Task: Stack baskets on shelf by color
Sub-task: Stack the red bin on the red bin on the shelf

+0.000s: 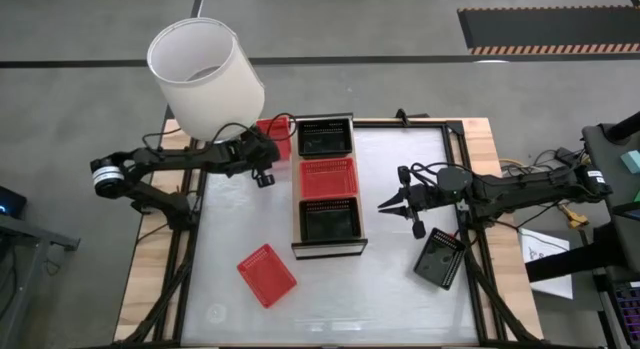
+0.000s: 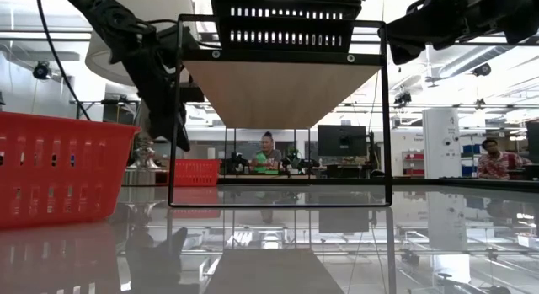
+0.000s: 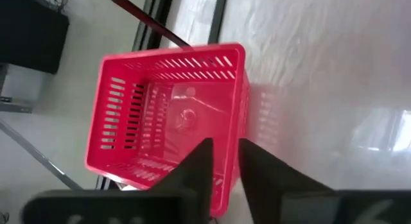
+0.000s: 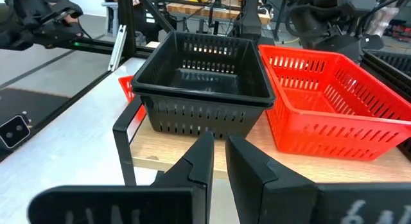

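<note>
- Left gripper [image 3: 223, 161]: jaws nearly closed over the near wall of a red basket [image 3: 168, 115], at the counter [image 1: 400, 229] edge beside the shelf [image 1: 328, 247].
- Right gripper [image 1: 388, 204]: jaws almost closed, empty, just beside the shelf's front black basket [image 1: 330, 220].
- Shelf holds black, red, black.

White-topped table [image 1: 400, 279] with black frame. Shelf [image 1: 328, 246] stands near the middle, running from the far edge toward the near edge.

On the shelf, three baskets in a row:
- black basket [image 1: 325, 138] at the far end
- red basket [image 1: 328, 177] in the middle
- second black basket [image 1: 330, 220] at the near end

Directly on the table:
- red basket at the far-left corner [image 1: 273, 137], just beside the shelf
- red basket upright near the near-left corner [image 1: 266, 275]
- black basket upright by the right edge [image 1: 440, 259]
</note>
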Robot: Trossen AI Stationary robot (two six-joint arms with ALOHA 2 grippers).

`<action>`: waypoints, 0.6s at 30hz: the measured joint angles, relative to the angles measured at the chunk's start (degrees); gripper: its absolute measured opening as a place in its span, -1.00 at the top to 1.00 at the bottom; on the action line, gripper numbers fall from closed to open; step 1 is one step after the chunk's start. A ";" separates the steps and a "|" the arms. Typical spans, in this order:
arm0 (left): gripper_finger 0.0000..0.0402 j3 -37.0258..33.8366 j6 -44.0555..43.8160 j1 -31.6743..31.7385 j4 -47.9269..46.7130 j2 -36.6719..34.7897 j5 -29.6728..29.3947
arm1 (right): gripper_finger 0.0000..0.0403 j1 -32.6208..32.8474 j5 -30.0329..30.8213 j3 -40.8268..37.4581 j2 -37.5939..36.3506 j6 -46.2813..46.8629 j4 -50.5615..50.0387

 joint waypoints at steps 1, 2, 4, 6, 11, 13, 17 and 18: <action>0.66 -0.10 0.01 0.01 0.46 0.08 0.01 | 0.83 0.00 0.00 -0.02 0.00 0.00 0.00; 0.59 -0.16 0.01 0.01 0.51 0.29 0.00 | 0.83 0.00 0.00 -0.02 0.00 0.00 0.00; 0.47 -0.22 0.00 0.03 0.52 1.11 0.00 | 0.83 0.00 0.00 -0.04 0.00 0.03 0.00; 0.37 -0.24 0.01 0.03 0.92 2.20 0.00 | 0.83 0.00 0.00 -0.07 0.00 0.26 0.00; 0.28 -0.27 0.06 0.11 4.01 5.48 -0.35 | 0.83 0.00 0.00 -0.07 0.00 1.09 -0.16; 0.28 -0.27 0.21 0.14 5.19 6.57 -0.59 | 0.83 0.00 0.00 -0.09 0.00 1.44 -0.33; 0.28 -0.25 0.42 0.14 5.39 8.70 -0.73 | 0.83 -0.01 0.00 -0.09 0.00 1.61 -0.42; 0.28 -0.24 0.39 0.14 5.40 9.08 -0.74 | 0.83 0.00 0.00 -0.09 0.00 1.61 -0.42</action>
